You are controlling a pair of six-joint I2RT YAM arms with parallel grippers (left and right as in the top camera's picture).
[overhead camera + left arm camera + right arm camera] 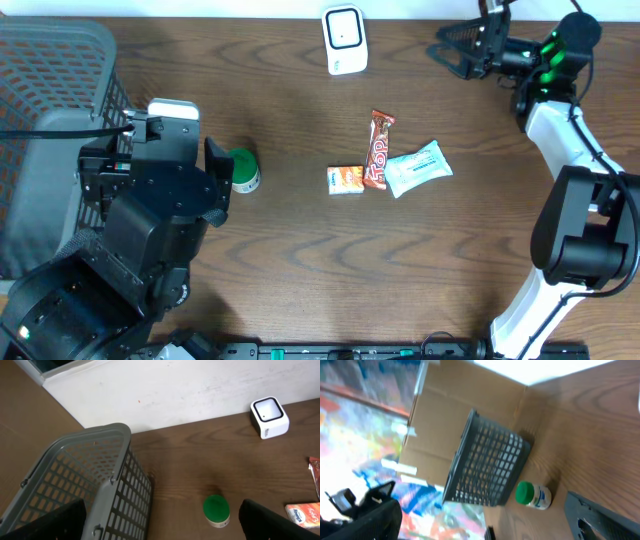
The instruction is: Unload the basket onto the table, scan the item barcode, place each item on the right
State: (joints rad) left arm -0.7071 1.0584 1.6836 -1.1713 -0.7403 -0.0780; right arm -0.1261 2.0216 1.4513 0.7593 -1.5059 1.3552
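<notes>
My left tool (160,510) hangs spread wide near the bottle (216,510). My right tool (468,48), spread too, sits right of the scanner (343,38). Three packs (385,165) lie on the worktop (300,260).

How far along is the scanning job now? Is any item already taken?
Nothing looks done yet. In hand: nothing; the left gripper and right gripper are both open and empty. Still to do: the green-capped bottle, orange box, red bar and pale packet all lie on the table, away from the white scanner.
</notes>
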